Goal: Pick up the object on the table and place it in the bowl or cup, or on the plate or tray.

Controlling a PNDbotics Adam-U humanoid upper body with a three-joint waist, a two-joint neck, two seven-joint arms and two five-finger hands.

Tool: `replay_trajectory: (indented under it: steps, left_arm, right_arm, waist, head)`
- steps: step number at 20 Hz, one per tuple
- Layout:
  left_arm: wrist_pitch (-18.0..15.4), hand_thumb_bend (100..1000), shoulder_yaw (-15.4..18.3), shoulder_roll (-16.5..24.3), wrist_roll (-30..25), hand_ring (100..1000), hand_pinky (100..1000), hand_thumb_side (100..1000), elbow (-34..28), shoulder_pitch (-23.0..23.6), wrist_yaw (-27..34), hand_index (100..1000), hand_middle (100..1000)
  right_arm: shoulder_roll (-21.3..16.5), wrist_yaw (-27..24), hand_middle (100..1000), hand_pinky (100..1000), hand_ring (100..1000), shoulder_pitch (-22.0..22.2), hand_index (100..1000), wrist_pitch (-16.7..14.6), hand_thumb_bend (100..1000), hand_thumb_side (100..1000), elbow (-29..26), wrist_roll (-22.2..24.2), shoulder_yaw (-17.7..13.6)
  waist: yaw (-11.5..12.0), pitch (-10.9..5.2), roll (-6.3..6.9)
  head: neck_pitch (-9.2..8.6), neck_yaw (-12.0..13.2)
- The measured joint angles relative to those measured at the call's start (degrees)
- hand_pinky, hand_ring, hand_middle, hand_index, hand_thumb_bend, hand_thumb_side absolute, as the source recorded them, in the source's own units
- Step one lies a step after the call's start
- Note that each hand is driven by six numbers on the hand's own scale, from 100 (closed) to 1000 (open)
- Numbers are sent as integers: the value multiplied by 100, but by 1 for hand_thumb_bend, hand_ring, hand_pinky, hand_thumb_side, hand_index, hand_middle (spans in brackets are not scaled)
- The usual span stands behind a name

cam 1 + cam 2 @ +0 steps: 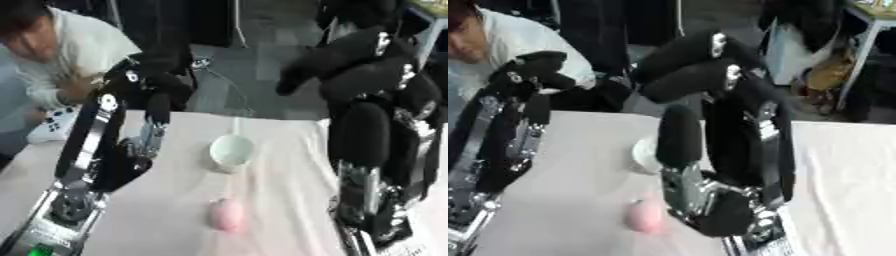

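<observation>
Left eye view is showing you the big table (166, 200) first. It is lying flat under a pale, soft-looking cloth, and it is running off the bottom and both sides of the picture. Its far edge is sitting just behind the bowl, with dark floor past it.

Your two arms are the next biggest things. They are black and shiny with silver metal bits. Your left hand (131, 160) is hanging at the left side, above the cloth, with its fingers pointing up. Your right hand (702, 200) is hanging at the right side. It is looking very big in the right eye view, where it is covering part of the bowl. Both hands are blurry, so you cannot tell how far their fingers are spread. Neither hand is touching the pink thing.

The white bowl (232, 151) is smaller. It is round and smooth, and it is sitting near the middle of the table, close to the far edge.

The pink object (227, 215) is the smallest. It is looking like a soft, rounded lump, a bit like an egg. It is lying on the cloth nearer to you than the bowl, with a bare strip of cloth between them.

You are seeing open cloth all around the pink object in the left eye view. In the right eye view your right hand is sitting just beside it.
</observation>
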Motion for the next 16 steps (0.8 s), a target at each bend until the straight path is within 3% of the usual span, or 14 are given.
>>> replay_trajectory:
  steps: [3, 5, 7, 10, 16]
  left_arm:
    - [125, 241, 34, 1, -263, 717, 783, 631, 0, 24, -298, 907, 874]
    - [273, 367, 40, 26, -511, 718, 798, 596, 0, 74, -501, 883, 869]
    - [456, 445, 24, 204, -833, 710, 785, 568, 46, 98, -628, 905, 861]
    - [629, 638, -49, 561, -1350, 728, 782, 457, 342, -14, -639, 913, 867]
    - [631, 704, -306, 1122, -2358, 731, 792, 409, 1156, -459, -481, 938, 891]
  right_arm:
    - [3, 162, 626, 495, 616, 0, 640, 119, 100, 416, 29, 34, -11]
    - [3, 219, 625, 496, 615, 2, 640, 148, 100, 415, 30, 15, -28]
    - [5, 252, 624, 497, 614, 22, 641, 161, 100, 412, 30, 2, -30]
    - [7, 257, 622, 497, 613, 60, 639, 172, 100, 408, 30, -13, -30]
    - [51, 248, 622, 497, 613, 106, 639, 184, 100, 409, 24, -21, -22]
  waist:
    - [-50, -1, 0]
    - [-77, -15, 0]
    - [-99, -63, 16]
    - [-134, -106, 67]
    - [-193, -135, 104]
  head:
    - [-8, -10]
    - [-8, -12]
    - [-7, -12]
    - [-7, -12]
    - [3, -2]
